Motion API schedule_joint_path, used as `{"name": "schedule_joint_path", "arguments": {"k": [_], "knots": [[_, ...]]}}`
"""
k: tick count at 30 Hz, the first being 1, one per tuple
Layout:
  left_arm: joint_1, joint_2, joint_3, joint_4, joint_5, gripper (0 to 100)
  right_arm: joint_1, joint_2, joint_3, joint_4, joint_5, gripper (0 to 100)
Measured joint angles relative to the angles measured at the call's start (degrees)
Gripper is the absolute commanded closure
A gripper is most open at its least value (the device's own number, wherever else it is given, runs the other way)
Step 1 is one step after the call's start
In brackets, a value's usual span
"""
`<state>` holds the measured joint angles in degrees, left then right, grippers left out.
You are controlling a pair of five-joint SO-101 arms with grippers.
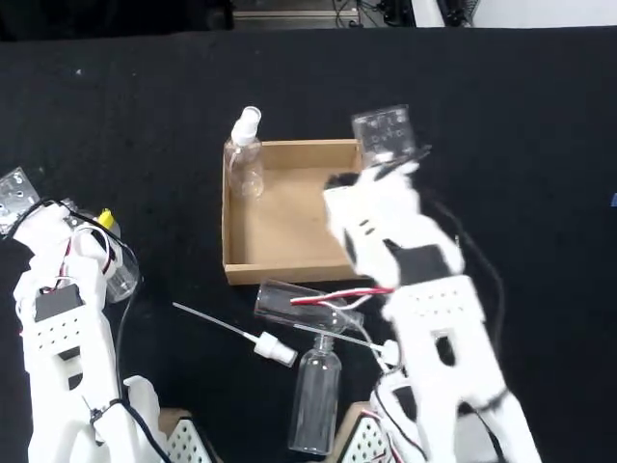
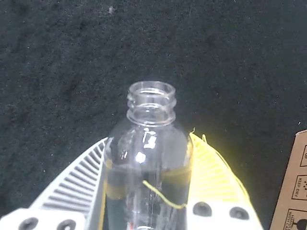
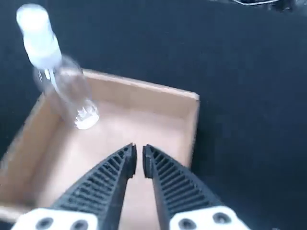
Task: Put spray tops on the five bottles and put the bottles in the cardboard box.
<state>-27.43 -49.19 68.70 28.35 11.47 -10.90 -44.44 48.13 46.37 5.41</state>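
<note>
The cardboard box (image 1: 284,217) sat open in the middle of the black counter (image 1: 145,106). It held one capped bottle (image 1: 245,166), which stood upright in the far corner on the left arm's side with a white spray top (image 1: 250,121) on its neck. The rest of the box floor was bare cardboard.

The right arm (image 1: 405,251) reached over the box from the near side. In its wrist view the right tool (image 3: 139,149) hung above the box floor with its black fingers (image 3: 108,179) clenched almost together. Only a narrow slit lay between the tips, and nothing was in it. The capped bottle stood apart from it, toward the far wall of the box.

The left arm (image 1: 58,318) lay well to the side of the box. The left tool (image 2: 149,143) was clenched on an open bottle (image 2: 148,158), with one grey and one yellow finger pressed against its clear sides. The threaded neck of that bottle was bare and pointed out over the counter.

Just outside the near wall of the box, a second open bottle (image 1: 294,304) lay on its side, with a red wire from the right arm crossing over it. Nearer still, a third open bottle (image 1: 316,400) lay with its neck pointing toward the box. A loose spray top (image 1: 275,349) rested beside that neck, its long thin tube stretching away toward the left arm. Another loose spray top (image 1: 388,350) lay against the right arm's base.
</note>
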Motion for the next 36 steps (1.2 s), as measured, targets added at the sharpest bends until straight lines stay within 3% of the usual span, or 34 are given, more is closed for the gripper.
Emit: {"name": "schedule_joint_path", "arguments": {"k": [5,11,15,20,26,36], "knots": [[0.00,0.00,0.00,0.00,0.00,97,2.37,-2.20,-5.27,19.87,8.88,82.3],[-0.09,0.00,0.62,-0.18,0.00,97,4.31,-2.55,-5.80,38.77,29.45,81.9],[-0.09,0.00,0.88,-0.18,0.00,97,-2.64,-2.55,-5.80,45.54,37.63,81.9],[-0.09,0.00,0.97,-0.18,0.00,97,-19.08,-2.55,-5.45,44.75,30.42,86.6],[-2.90,0.00,0.97,-0.18,0.00,97,-37.27,0.18,2.02,34.02,21.98,87.4],[-9.93,0.00,0.97,-0.18,5.19,97,-40.70,19.34,2.37,20.84,13.71,87.4]]}}
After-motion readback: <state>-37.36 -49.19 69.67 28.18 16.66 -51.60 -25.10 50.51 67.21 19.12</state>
